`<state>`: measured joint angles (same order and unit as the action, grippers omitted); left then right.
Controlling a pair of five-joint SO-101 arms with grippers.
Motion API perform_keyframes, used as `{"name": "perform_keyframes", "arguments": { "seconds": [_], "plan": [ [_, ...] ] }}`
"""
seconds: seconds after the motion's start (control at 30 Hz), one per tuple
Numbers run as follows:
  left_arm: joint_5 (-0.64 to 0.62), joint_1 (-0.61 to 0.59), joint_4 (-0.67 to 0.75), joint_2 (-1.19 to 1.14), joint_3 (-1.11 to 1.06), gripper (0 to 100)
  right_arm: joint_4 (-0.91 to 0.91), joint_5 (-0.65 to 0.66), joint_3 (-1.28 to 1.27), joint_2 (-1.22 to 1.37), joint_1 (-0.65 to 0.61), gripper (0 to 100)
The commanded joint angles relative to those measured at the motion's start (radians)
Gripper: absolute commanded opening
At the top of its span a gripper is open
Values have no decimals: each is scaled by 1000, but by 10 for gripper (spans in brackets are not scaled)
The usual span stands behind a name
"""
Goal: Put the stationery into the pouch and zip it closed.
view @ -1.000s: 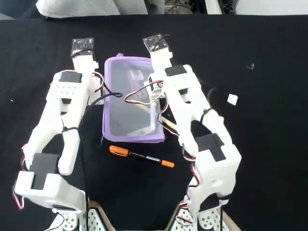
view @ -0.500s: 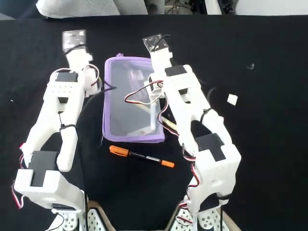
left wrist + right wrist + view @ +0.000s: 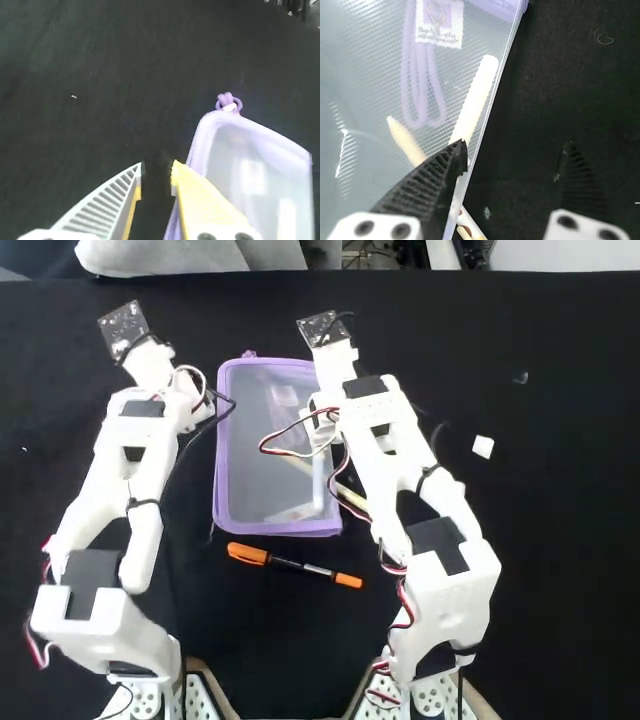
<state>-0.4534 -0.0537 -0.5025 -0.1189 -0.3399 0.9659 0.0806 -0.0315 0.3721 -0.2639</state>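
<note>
1. Pouch [image 3: 270, 450], soft and slippery, lies flat mid-worktop [image 3: 560, 570]; you should pinch its purple seam. Left end effector [image 3: 156, 167] sits empty and released beside it, and right end effector [image 3: 515, 145] gapes over its edge.
2. Pen [image 3: 293, 565], light and stiff, lies just beside the pouch; take it mid-barrel.

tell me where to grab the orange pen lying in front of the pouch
Probably best to grip the pen at its thin dark middle, coming straight down from above and closing across its width. It lies flat on the table, clear of the pouch, with bare table along both long sides.
</note>
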Motion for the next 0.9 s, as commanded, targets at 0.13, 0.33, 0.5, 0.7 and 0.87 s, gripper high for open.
{"name": "perform_keyframes", "arguments": {
  "seconds": [0.13, 0.33, 0.5, 0.7, 0.87],
  "plan": [
    [-14, 39, 115, -130, 104, 121, -17, 9, -36, -1, 3, 302],
    [-31, 44, 117, -242, 337, 216, -17, 11, -36, 1, 3, 302],
    [-252, 35, 115, -387, 483, 323, -17, 15, -35, 2, 3, 302],
    [-301, 33, 81, -465, 584, 318, -18, 48, -35, 7, 2, 302],
    [-358, -1, -124, -465, 708, 319, -46, 49, -41, 8, 3, 302]
  ]
}}
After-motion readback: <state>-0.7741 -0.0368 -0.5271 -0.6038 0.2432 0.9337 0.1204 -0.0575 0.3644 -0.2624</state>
